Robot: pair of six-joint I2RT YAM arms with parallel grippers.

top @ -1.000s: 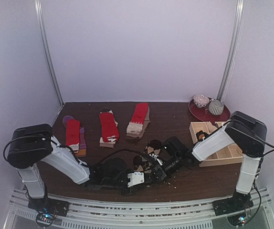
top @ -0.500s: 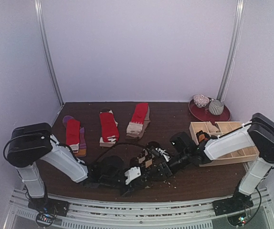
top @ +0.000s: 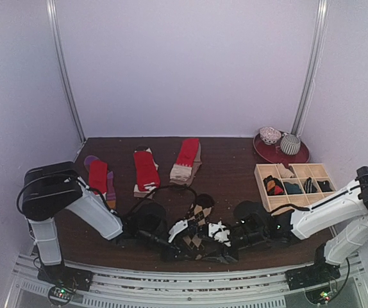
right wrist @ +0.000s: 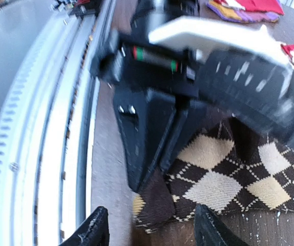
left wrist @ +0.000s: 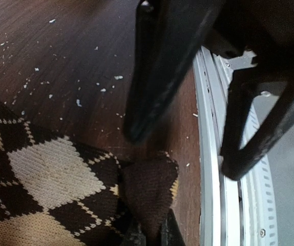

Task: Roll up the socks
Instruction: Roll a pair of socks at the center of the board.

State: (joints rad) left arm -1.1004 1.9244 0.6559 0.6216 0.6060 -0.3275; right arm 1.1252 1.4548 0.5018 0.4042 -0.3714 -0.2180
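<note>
The brown-and-beige argyle sock (top: 198,218) lies flat near the table's front edge, its brown toe (left wrist: 149,192) toward the rail. My left gripper (left wrist: 153,237) is shut on that toe, and it shows again in the right wrist view as the left gripper (right wrist: 154,148) pinching the fabric. My right gripper (right wrist: 149,233) is open, one fingertip (right wrist: 93,233) on each side of the toe (right wrist: 160,205), not touching it. From above, the left gripper (top: 185,245) and right gripper (top: 211,239) meet at the sock's near end. Three more pairs of socks lie at the back left: red-and-purple (top: 99,179), red-and-tan (top: 146,171), red with pale cuff (top: 186,160).
A pale wooden grid tray (top: 296,168) holding rolled socks stands at the right. Behind it a red plate (top: 265,153) carries two bowls. The metal rail (left wrist: 211,169) runs along the table's front edge, right beside both grippers. White crumbs dot the dark wood.
My left gripper has closed on the argyle sock's toe. My right gripper has opened and its arm has swung lower and rightward, uncovering the tray. The sock went from bunched to stretched out.
</note>
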